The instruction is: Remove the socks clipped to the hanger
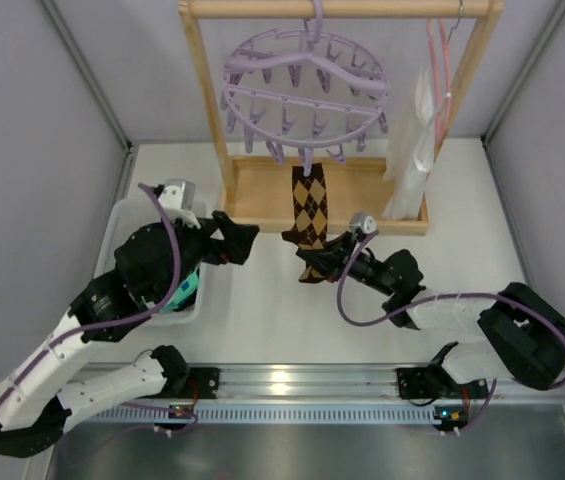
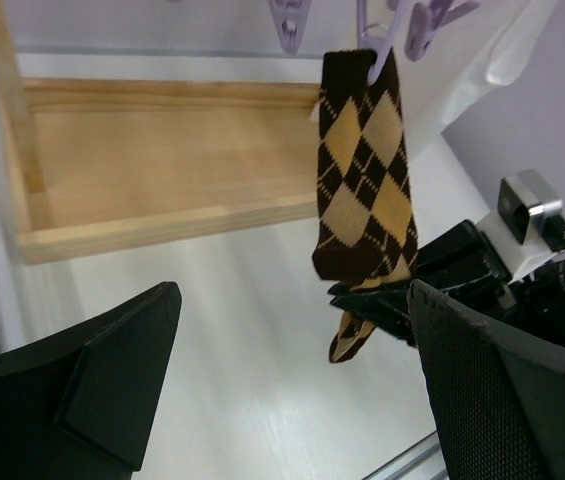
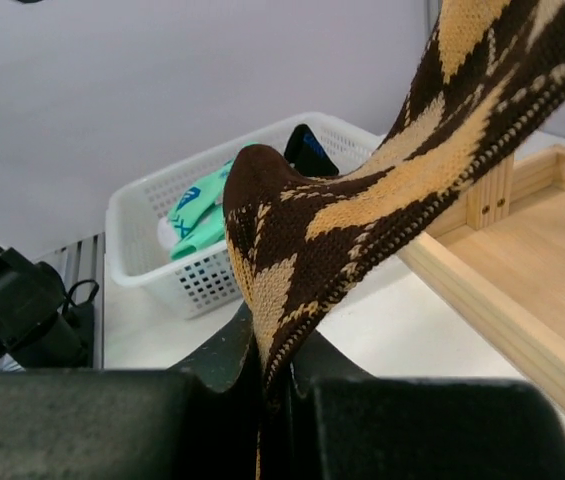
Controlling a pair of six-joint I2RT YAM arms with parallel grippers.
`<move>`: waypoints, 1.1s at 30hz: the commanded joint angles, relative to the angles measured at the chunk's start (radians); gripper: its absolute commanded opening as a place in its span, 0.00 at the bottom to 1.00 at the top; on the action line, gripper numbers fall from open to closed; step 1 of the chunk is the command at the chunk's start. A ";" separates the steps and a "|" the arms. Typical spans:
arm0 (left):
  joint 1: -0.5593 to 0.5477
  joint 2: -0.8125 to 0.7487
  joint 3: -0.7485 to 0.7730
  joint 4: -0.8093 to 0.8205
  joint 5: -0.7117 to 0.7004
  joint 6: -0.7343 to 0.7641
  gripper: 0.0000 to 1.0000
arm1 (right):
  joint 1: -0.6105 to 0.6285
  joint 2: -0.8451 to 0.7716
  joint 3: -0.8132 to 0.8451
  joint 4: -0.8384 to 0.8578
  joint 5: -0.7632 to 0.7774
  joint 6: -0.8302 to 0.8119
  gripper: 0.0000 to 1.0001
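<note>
We see bright, even light from above on the white table (image 1: 262,320), with glare spots on the metal rail (image 1: 282,378) and only faint shadows. In the right wrist view the diamond-check sock (image 3: 362,210) is sharp, while the right gripper (image 3: 274,375) blurs into a dark mass at the bottom edge.

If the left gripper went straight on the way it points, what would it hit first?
Probably the diamond-check sock, near where the right gripper pinches it; depth is unclear.
</note>
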 commanded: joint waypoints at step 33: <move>-0.151 0.662 0.583 0.255 -0.090 0.125 0.96 | 0.050 -0.247 -0.061 -0.161 -0.008 -0.046 0.00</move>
